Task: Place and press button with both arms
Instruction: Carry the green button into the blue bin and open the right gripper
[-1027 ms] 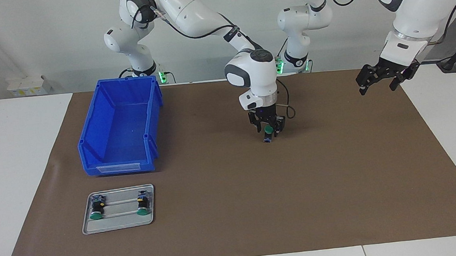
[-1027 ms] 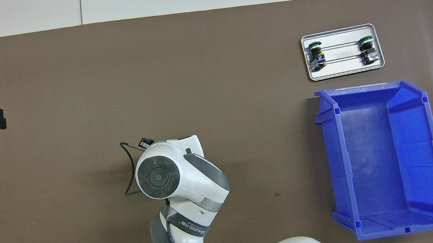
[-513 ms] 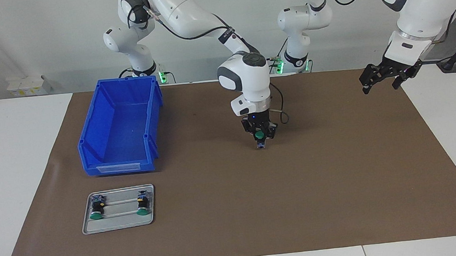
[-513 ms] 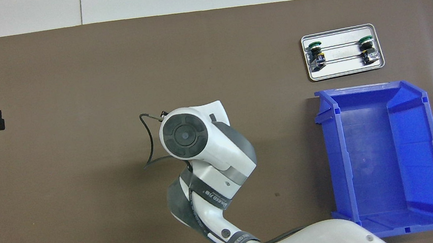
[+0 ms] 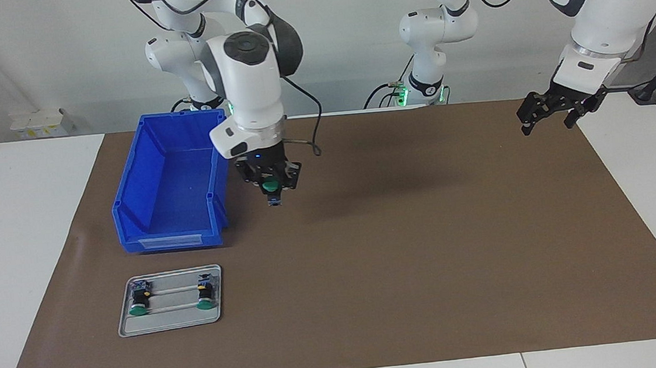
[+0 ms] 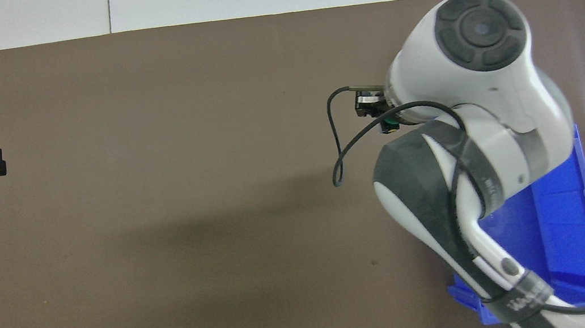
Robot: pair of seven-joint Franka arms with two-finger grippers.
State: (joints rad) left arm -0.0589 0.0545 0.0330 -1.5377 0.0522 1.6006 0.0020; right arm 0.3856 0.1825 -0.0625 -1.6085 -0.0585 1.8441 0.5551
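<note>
The button point(image 5: 271, 187) is showing a round green cap on a short black body with a bluish block at its lower end — long axis roughly upright. The right gripper point(image 5: 270, 181) is clamping it in the air just beside the blue bin point(image 5: 172, 178). Two more buttons point(image 5: 137, 301) are lying on one metal tray point(image 5: 170, 320) near the bin. The left gripper point(image 5: 551, 109) is waiting well apart from the bin, fingers spread, holding nothing

blue bin point(image 5: 170, 184) on the brown mat point(image 5: 428, 269), metal tray point(image 5: 172, 322) just beside it
</note>
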